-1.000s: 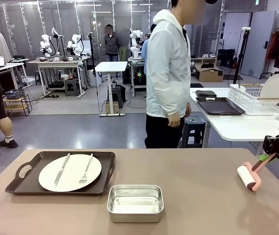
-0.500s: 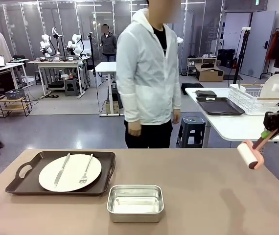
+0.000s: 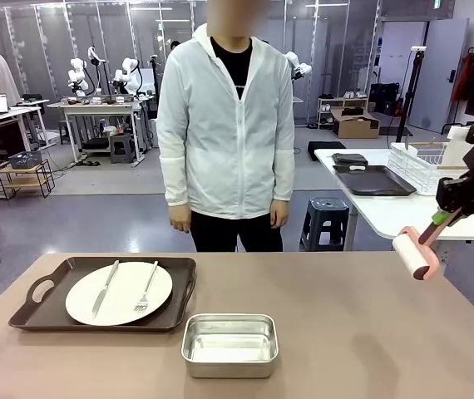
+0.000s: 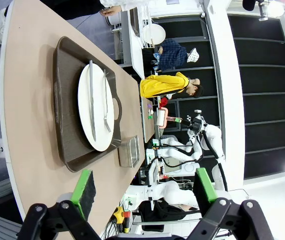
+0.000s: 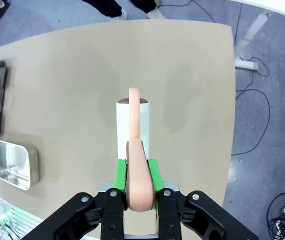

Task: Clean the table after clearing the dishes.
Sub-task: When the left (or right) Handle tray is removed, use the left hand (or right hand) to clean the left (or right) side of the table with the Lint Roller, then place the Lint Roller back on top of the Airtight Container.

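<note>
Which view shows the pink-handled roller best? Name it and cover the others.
The right wrist view: the pink-handled roller sits centred, handle clamped in the right hand, white roll above the table. The front view shows it small at the right edge. In the left wrist view it is small and distant.

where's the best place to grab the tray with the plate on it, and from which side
Probably the cut-out handle at the left short end of the tray, from above on the robot's left with the open left pincer: one finger through the slot, the other outside the rim. The plate fills the middle, so lift level.
</note>
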### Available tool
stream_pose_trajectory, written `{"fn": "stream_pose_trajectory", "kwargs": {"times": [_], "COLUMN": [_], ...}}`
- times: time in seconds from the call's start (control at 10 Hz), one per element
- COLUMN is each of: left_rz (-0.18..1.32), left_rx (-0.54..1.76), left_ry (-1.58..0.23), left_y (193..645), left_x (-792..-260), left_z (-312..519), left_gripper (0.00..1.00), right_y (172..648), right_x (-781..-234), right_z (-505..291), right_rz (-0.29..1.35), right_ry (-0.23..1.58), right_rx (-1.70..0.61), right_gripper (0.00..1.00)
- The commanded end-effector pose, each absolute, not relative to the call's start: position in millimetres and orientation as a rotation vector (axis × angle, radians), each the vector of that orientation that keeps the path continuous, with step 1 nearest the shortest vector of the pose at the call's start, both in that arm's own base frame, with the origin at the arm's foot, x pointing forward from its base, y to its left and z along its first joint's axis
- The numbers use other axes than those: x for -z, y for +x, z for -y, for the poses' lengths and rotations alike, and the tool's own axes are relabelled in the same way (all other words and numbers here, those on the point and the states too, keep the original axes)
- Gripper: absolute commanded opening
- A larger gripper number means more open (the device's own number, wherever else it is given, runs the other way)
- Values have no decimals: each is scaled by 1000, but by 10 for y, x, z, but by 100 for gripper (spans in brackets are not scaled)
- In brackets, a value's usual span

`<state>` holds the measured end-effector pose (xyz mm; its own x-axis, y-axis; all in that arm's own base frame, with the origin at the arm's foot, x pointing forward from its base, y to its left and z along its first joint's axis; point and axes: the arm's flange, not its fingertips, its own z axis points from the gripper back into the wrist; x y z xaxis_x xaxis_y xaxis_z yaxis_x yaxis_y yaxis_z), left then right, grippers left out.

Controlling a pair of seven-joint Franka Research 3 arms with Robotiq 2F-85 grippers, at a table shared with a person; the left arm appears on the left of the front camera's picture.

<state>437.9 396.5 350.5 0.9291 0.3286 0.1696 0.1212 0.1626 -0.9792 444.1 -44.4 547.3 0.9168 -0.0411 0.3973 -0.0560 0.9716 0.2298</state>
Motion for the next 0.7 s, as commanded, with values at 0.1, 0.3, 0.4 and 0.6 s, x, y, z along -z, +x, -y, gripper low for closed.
{"fn": "stream_pose_trajectory", "kwargs": {"times": [0.1, 0.3, 0.4, 0.6], "left_rz": [390, 390, 390, 390], "left_rx": [-152, -152, -152, -152], "left_ry": [-1406, -1406, -1406, -1406], "left_y": [4362, 4362, 4362, 4362], "left_x": [-3521, -3521, -3521, -3521], "left_z": [-3980, -3980, -3980, -3980], "left_gripper": [100, 100, 100, 100], "right_y": [4454, 4454, 4454, 4454], "right_x": [-5506, -5506, -5506, -5506], "right_z": [497, 497, 497, 497], "right_rz": [419, 419, 419, 419], "right_ry": [236, 236, 236, 236], "right_rx": [-5, -5, -5, -5], "right_gripper": [21, 21, 21, 21]}}
